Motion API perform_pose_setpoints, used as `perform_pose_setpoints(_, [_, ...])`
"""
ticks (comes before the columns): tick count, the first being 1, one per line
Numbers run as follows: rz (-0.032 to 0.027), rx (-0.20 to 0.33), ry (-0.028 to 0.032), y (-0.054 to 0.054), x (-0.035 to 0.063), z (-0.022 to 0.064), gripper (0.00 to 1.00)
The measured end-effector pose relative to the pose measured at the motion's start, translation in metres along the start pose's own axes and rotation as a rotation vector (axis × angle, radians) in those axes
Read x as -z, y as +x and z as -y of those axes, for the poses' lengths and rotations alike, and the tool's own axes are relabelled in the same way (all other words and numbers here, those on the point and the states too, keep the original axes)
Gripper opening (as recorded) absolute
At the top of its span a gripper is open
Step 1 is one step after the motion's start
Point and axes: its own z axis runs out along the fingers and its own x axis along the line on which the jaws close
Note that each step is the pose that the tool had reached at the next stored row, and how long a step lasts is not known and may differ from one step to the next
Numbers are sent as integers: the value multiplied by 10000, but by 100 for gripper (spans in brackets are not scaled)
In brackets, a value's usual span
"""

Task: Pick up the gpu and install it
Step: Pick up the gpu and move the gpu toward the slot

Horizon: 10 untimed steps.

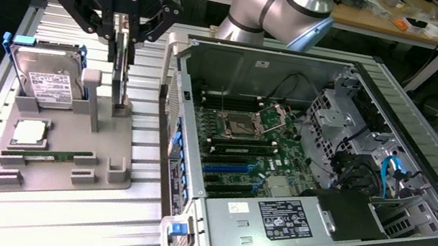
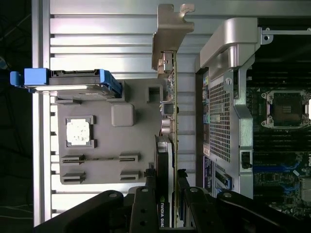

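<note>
Across the ribbed aluminium desk we see a grey plastic parts tray toward the exterior view's left edge, with an open black computer case just beside it. Our black hand pinches the thin black, green-edged gpu, which stands upright on edge over the tray's far corner nearest the case.

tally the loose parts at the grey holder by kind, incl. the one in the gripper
hard drive: 1
CPU: 1
memory stick: 1
gpu, held on edge by the gripper: 1
Total: 4
</note>
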Motion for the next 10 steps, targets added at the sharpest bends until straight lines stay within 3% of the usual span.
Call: perform_pose_setpoints(10, [2, 1, -3, -3, 47, -4, 27])
